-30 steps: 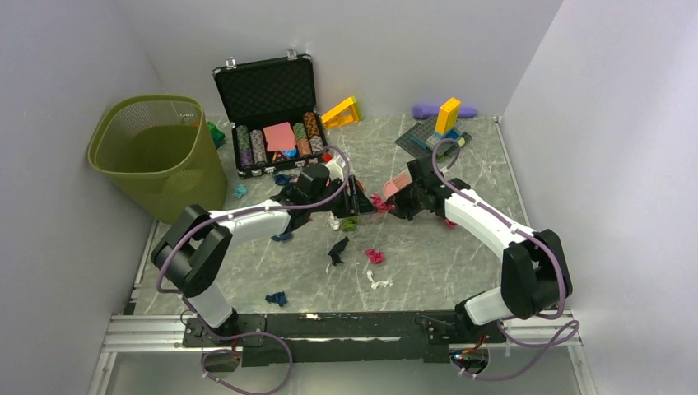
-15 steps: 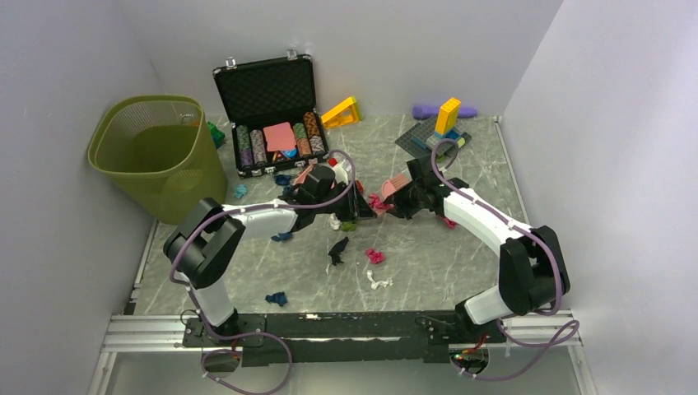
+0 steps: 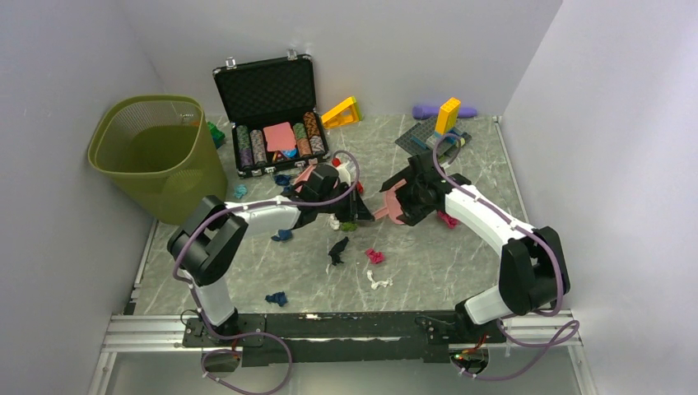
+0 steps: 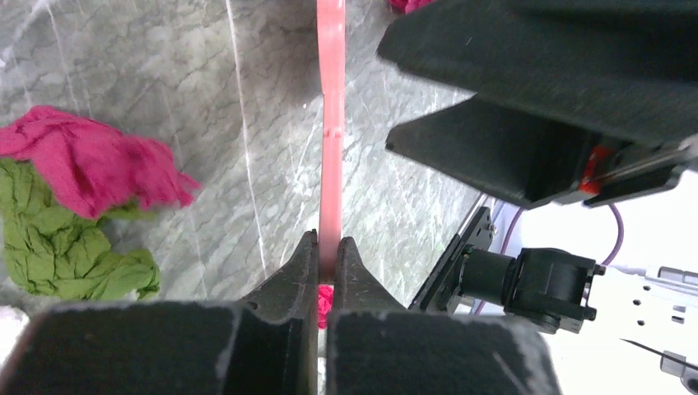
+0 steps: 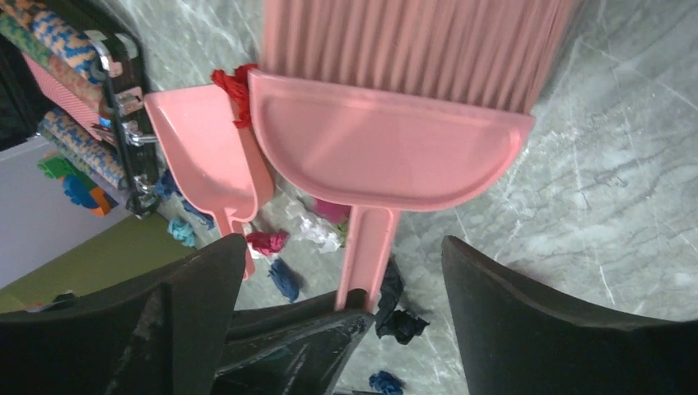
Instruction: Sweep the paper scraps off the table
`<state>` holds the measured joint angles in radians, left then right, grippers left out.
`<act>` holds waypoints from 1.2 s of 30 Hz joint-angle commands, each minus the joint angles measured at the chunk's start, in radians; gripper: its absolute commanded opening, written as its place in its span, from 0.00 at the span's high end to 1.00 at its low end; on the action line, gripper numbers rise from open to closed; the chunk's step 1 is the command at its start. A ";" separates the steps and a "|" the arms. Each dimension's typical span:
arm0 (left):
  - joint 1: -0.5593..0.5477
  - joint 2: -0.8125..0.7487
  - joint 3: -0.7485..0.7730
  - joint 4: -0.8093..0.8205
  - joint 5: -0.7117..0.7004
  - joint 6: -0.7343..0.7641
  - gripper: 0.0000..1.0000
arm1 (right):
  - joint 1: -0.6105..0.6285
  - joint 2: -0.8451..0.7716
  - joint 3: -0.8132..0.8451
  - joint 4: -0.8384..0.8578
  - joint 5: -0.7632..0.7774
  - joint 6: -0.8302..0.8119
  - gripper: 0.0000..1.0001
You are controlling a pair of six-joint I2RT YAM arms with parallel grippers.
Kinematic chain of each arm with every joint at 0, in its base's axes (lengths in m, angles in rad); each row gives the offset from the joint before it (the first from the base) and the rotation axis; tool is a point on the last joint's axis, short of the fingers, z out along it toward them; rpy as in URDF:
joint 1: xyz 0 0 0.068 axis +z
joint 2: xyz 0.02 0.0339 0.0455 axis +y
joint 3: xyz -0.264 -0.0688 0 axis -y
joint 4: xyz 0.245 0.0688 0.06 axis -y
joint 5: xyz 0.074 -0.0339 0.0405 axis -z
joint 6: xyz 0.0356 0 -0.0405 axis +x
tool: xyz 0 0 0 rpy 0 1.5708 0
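The left gripper (image 4: 328, 267) pinches a pink brush. The right gripper (image 5: 346, 304) is open around that brush beside a pink dustpan, paper scraps (image 3: 374, 256) nearby.

in the right wrist view the pink brush (image 5: 411, 49) runs off the top edge, its bristle tips unseen.

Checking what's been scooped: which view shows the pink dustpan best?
Right wrist: the dustpan shows its whole scoop, with a red scrap at its rim. Left wrist shows only the brush's thin edge pinched in the left gripper. The top view shows just a pink sliver.
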<state>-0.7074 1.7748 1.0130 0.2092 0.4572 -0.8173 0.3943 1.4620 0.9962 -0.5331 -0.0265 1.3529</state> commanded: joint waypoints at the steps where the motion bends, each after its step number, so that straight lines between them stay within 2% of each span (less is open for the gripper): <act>1: -0.005 -0.081 -0.019 0.024 0.011 0.034 1.00 | -0.003 -0.044 0.051 -0.037 0.067 -0.045 0.16; 3: -0.006 -0.087 -0.026 0.039 0.018 0.031 1.00 | -0.004 -0.068 0.017 -0.020 0.063 -0.037 0.25; 7: -0.008 -0.097 -0.027 0.062 0.034 0.021 1.00 | -0.004 -0.099 -0.051 0.033 0.031 -0.009 0.31; 17: -0.028 -0.121 -0.012 0.059 0.044 0.037 1.00 | 0.011 -0.089 -0.088 0.087 -0.040 0.021 0.34; 29: -0.048 -0.163 0.003 -0.012 0.014 0.107 1.00 | 0.011 -0.107 -0.098 0.094 -0.048 0.037 0.45; 36: -0.058 -0.163 0.011 -0.011 0.029 0.134 1.00 | 0.011 -0.131 -0.111 0.091 -0.053 0.036 0.62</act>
<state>-0.7433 1.6638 0.9855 0.1631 0.4446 -0.7227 0.4030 1.3670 0.8867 -0.4728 -0.0727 1.3808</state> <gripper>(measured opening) 0.045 0.405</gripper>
